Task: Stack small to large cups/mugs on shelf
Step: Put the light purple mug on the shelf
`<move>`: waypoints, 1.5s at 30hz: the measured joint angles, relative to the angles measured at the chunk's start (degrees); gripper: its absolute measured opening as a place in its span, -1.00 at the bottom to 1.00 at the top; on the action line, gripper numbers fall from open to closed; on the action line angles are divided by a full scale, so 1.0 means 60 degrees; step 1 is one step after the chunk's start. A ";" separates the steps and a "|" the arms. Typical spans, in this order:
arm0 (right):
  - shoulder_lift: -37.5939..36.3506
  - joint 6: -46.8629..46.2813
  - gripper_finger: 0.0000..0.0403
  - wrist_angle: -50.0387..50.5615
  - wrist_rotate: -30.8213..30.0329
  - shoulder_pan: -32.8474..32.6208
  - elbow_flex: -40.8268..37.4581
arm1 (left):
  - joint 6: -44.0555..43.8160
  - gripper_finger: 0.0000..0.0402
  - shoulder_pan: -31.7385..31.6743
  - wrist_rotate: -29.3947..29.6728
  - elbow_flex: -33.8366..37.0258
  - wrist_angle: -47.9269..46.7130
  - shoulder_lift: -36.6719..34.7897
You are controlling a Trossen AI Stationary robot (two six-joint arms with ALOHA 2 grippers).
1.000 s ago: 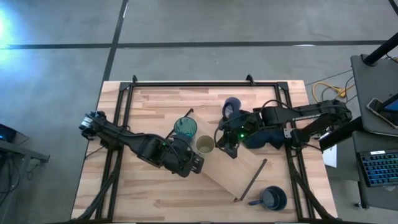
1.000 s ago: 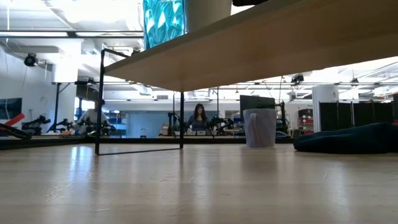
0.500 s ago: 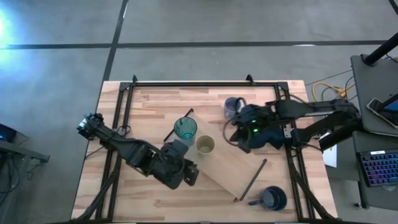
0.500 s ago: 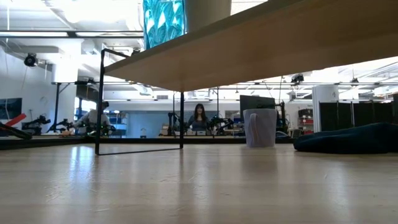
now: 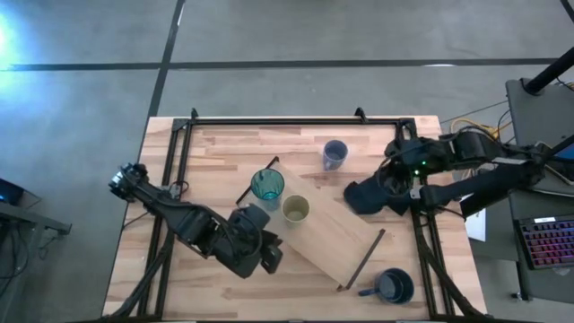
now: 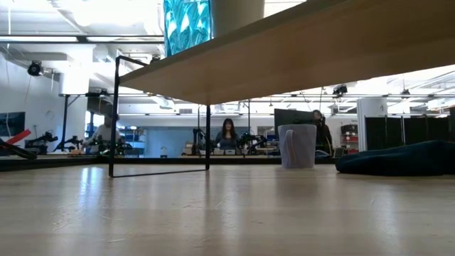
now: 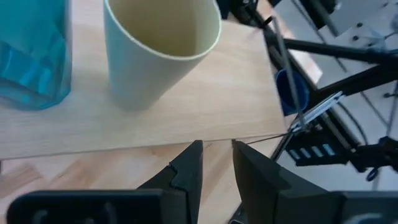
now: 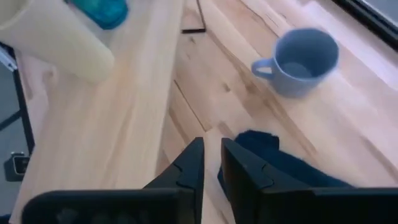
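Observation:
The light-wood shelf lies slantwise across the table. The teal tumbler and the yellowish-olive cup stand upright on its far-left end. They also show in the left wrist view as tumbler and cup. The periwinkle cup stands on the table beyond the shelf. The navy mug stands at the near right corner. My left gripper is partly open and empty, just off the shelf's near-left edge. My right gripper is slightly open and empty over the dark blue cloth.
The dark blue cloth lies in a heap on the table right of the shelf, close to the periwinkle cup. Thin dark bars stand at the shelf's short ends. Black frame rails run along the table's edges.
My right gripper has drawn back from beside the yellowish-olive cup toward the table's right edge, ending over the cloth. My left gripper has backed away from the tumbler toward the near edge. Both cups stand on the shelf as before.

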State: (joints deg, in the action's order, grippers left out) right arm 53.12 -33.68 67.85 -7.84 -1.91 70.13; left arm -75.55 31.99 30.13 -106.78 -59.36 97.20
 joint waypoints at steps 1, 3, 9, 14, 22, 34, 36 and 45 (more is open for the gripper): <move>-0.0042 0.0003 -0.72 0.0045 0.0249 0.0274 -0.0136 | 0.0085 -0.63 0.0000 0.0002 0.0041 0.0152 -0.0088; -0.0053 0.0203 -0.66 0.0117 0.0866 0.0907 -0.0509 | 0.0335 -0.63 0.0018 -0.0004 0.0050 0.0457 -0.0205; 0.0183 0.1446 -0.53 -0.1000 0.2707 0.3271 -0.2021 | 0.0723 -0.63 0.0337 -0.0516 0.0186 0.0210 -0.0659; 0.0595 0.1927 -0.53 -0.2466 0.4016 0.5408 -0.2482 | 0.0675 -0.63 0.0820 -0.0803 0.1004 0.0062 -0.1048; 0.2184 0.2618 -0.38 -0.2854 0.3659 0.6922 -0.1845 | 0.0038 -0.63 0.1180 -0.0846 0.3823 0.1545 -0.2362; 0.4880 0.3271 -0.23 -0.2966 0.2839 0.7016 -0.0693 | -0.0952 -0.63 0.1226 -0.0804 0.7568 0.3104 -0.4649; 0.5187 0.3365 -0.25 -0.2949 0.2779 0.7017 -0.0463 | -0.1133 -0.63 0.1231 -0.0807 0.7969 0.3148 -0.4974; 0.6021 0.3443 -0.30 -0.2858 0.2783 0.7013 -0.0066 | -0.1362 -0.63 0.1231 -0.0793 0.9465 0.4319 -0.6136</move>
State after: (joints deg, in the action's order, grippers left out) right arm 89.25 -13.02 50.70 8.86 40.16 69.73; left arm -83.72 39.38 25.38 -49.99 -33.45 60.38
